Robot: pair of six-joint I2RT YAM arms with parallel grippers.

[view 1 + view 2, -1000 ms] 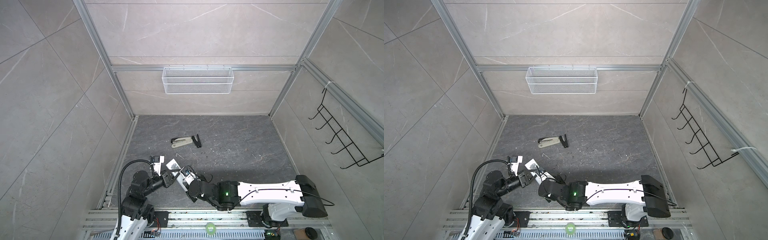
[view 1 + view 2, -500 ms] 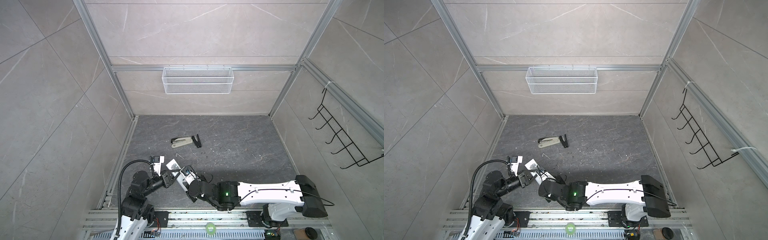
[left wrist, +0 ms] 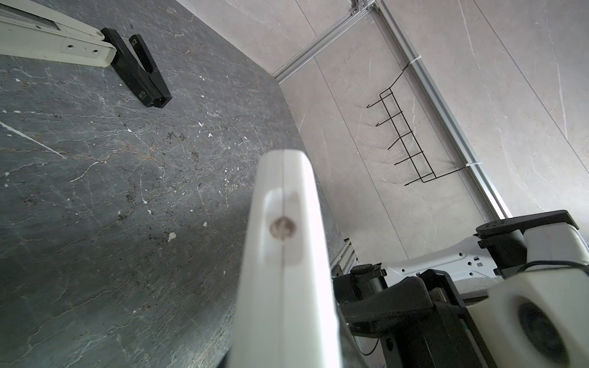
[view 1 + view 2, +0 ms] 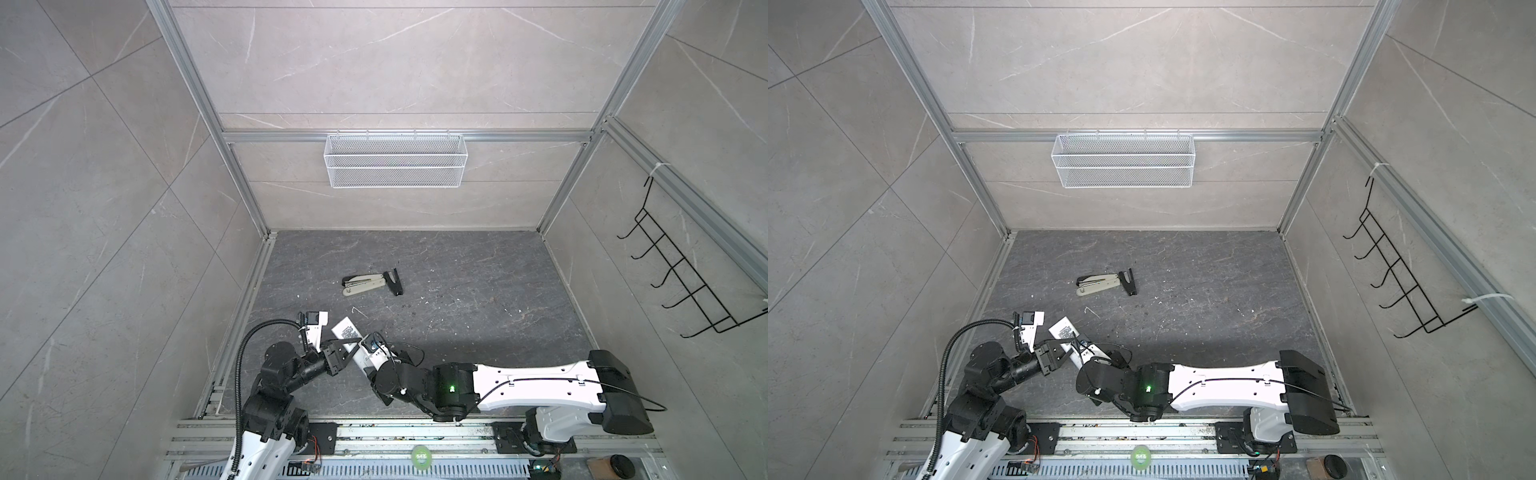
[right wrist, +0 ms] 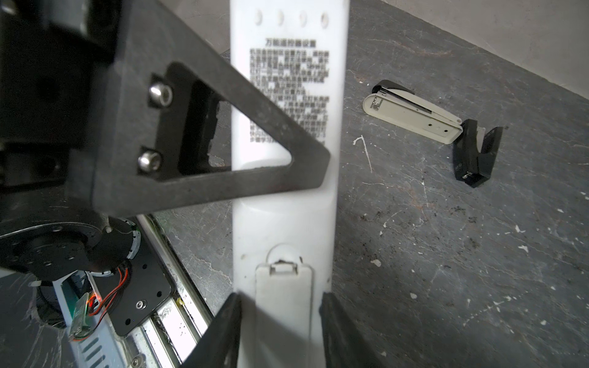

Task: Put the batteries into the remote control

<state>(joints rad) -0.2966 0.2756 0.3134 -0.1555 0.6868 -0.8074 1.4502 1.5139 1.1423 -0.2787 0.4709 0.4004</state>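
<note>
The white remote control (image 4: 347, 332) (image 4: 1064, 331) hangs tilted above the floor at the front left, its printed back facing up. My left gripper (image 4: 349, 348) is shut across its middle, and one black triangular finger (image 5: 223, 133) lies over the label. My right gripper (image 5: 280, 298) straddles the lower end of the remote control (image 5: 287, 216). Its jaws stand apart, one at each long edge, on either side of the closed battery cover (image 5: 283, 286). In the left wrist view the remote control (image 3: 283, 255) shows end-on. No batteries show in any view.
A beige stapler (image 4: 363, 283) (image 5: 411, 116) and a black piece (image 4: 394, 281) lie mid-floor behind the arms. A white wire basket (image 4: 395, 166) hangs on the back wall and a black hook rack (image 4: 685, 282) on the right wall. Aluminium rails run along the front edge.
Both arms and the remote control stay where they were. The right jaws have spread a little wider around the remote's end.
</note>
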